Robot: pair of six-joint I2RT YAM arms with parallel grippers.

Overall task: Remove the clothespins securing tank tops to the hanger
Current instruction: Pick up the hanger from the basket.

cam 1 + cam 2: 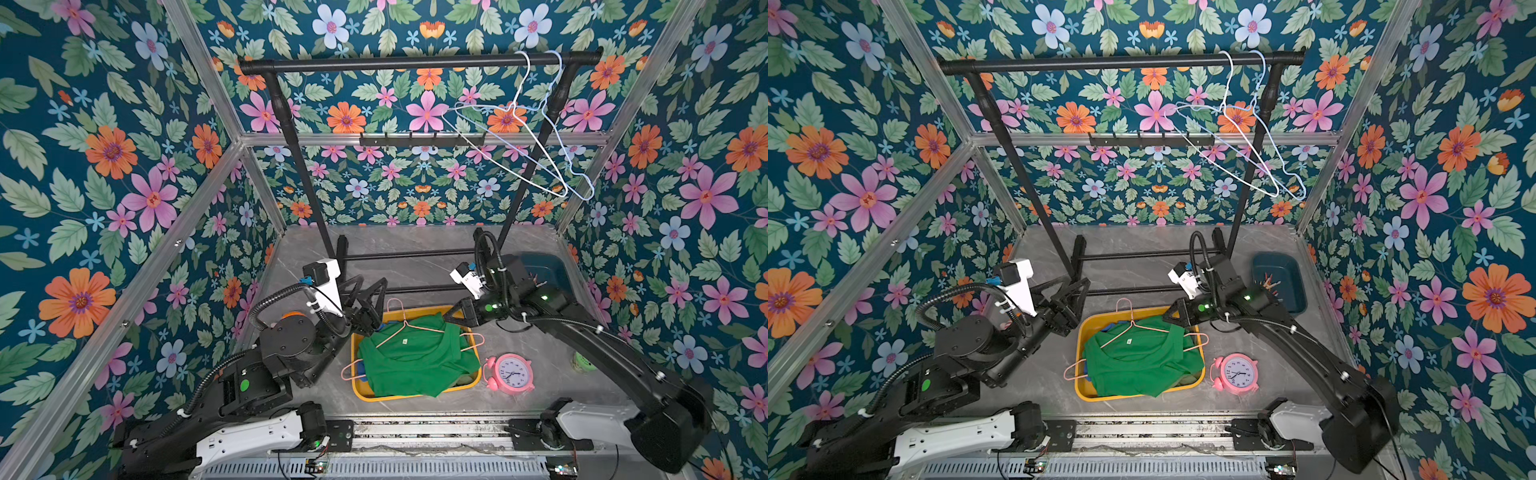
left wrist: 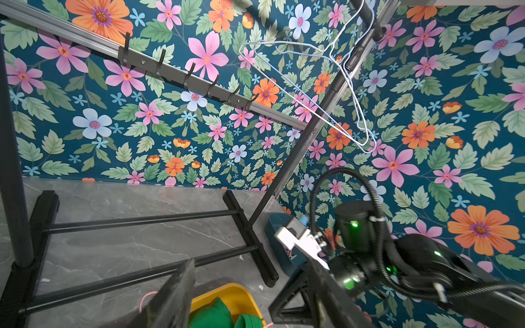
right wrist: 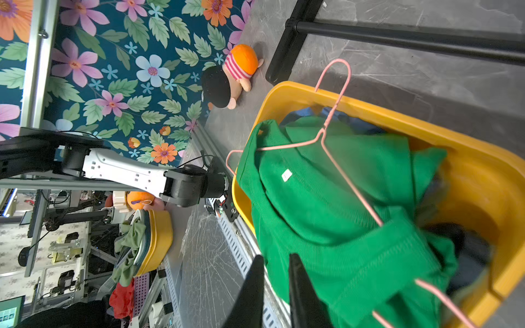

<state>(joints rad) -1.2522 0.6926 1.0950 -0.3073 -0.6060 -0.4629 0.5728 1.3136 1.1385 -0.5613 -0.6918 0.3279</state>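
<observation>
Well, the pins [image 1: 1270,284] we can see lie in the blue tub [image 1: 1287,270], far right on the desk [image 1: 1142,249]; none shows on the hanger [image 3: 332,159]. Green top [image 3: 326,204], soft ribbed knit, drapes over that thin pink wire hanger in the yellow bin [image 3: 483,184], w/ a blue top [image 3: 355,122] beneath. Right hand [image 3: 274,258] hangs by the bin's rim, nearly clenched, slim gap, grasping nothing. Left hand [image 2: 250,269] is released & empty. Any hidden pin is prob. light, stiff, springy plastic: we'd pinch its tail ends; cloth may drag along.
</observation>
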